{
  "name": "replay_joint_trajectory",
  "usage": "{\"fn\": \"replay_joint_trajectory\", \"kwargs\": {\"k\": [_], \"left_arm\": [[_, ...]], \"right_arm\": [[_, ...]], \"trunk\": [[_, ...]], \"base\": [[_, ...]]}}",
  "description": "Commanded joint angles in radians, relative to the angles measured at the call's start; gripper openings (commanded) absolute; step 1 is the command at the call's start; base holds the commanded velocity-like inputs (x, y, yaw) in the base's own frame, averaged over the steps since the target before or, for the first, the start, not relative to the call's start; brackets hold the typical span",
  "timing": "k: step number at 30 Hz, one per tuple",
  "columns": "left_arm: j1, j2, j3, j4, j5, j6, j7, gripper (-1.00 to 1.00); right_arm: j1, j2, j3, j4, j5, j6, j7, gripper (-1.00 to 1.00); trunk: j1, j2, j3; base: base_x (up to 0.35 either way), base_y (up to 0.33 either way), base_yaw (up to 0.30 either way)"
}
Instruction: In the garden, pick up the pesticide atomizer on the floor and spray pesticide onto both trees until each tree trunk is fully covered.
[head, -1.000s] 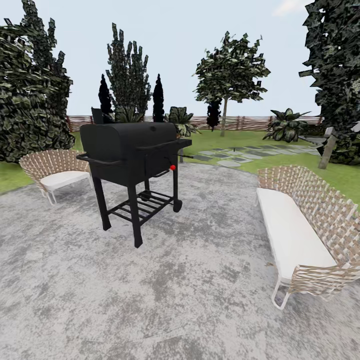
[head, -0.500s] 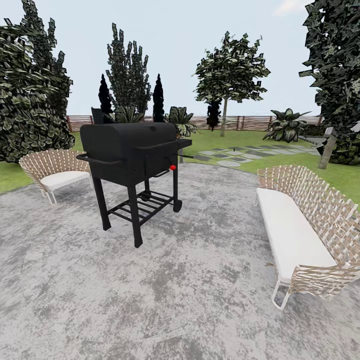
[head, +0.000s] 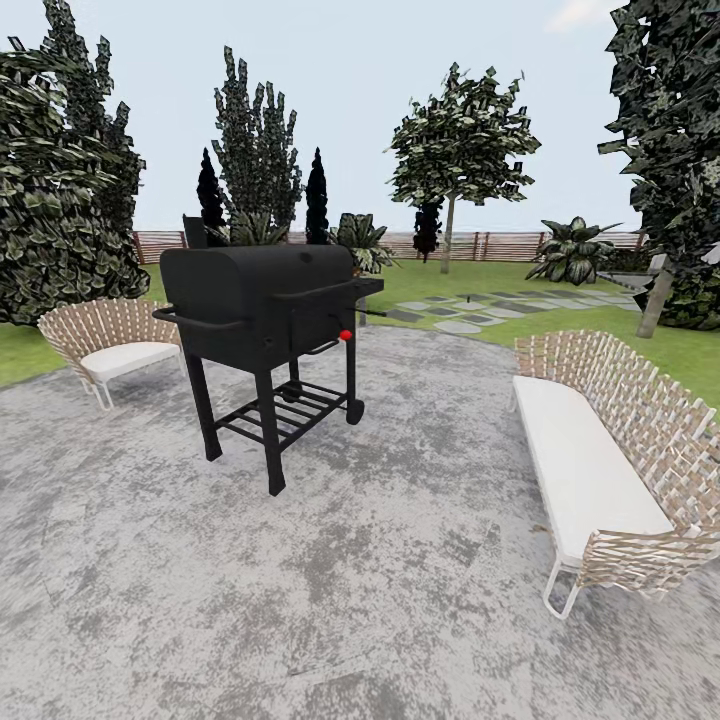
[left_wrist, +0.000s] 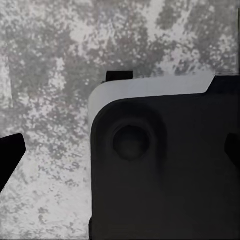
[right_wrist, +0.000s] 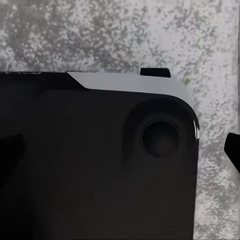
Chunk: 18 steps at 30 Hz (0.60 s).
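Garden (head: 480, 275) lawn and slat fence beyond a grey patio, one thin-trunked tree (head: 455, 150) far off on the grass. Black grill (head: 262, 300) mid-patio between wicker chair (head: 105, 340) and wicker sofa (head: 610, 450). Dark robot body (left_wrist: 165, 170) under both wrist cameras, finger tips cropped at frame edges, apparently spread with nothing between; exact opening hard to tell.

Black grill (head: 265, 305) on grey patio (head: 330, 560); wicker chair (head: 105, 340) beyond-left, wicker sofa (head: 610, 465) right.
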Motion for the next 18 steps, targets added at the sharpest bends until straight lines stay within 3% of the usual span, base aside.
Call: {"fn": "replay_joint_trajectory", "kwargs": {"k": [1,7,8,11,15,18], "left_arm": [[-0.006,0.0,0.0,-0.005,0.0,-0.009,0.0,1.0],[-0.041,-0.001,-0.001,-0.039,0.003,-0.043,-0.002,1.0],[-0.095,-0.002,0.0,-0.096,0.003,-0.233,-0.002,1.0],[-0.158,-0.005,0.0,-0.109,0.003,-0.234,-0.001,1.0],[-0.207,-0.007,0.0,-0.113,0.004,-0.234,-0.001,1.0],[-0.219,-0.005,0.001,-0.113,0.004,-0.237,0.0,1.0]], "right_arm": [[-0.001,0.0,0.0,-0.005,0.0,-0.009,-0.001,1.0],[-0.012,-0.001,-0.003,-0.039,-0.001,-0.043,-0.001,1.0],[-0.016,-0.001,-0.003,-0.246,-0.001,-0.259,-0.001,1.0],[-0.066,-0.001,-0.004,-0.273,-0.001,-0.26,-0.001,1.0],[-0.136,-0.002,-0.004,-0.275,-0.001,-0.26,-0.001,1.0],[-0.153,-0.002,-0.005,-0.271,-0.002,-0.26,-0.001,1.0]], "trunk": [[0.0,-0.001,-0.001],[0.0,-0.001,-0.001],[0.0,-0.001,-0.001],[0.0,-0.001,-0.001],[0.0,-0.001,-0.001],[0.0,-0.001,-0.001]], "base": [[0.0,0.0,0.0],[0.0,0.0,0.0],[0.0,0.0,0.0],[0.0,0.0,0.0],[0.0,0.0,0.0],[0.0,0.0,0.0]]}}
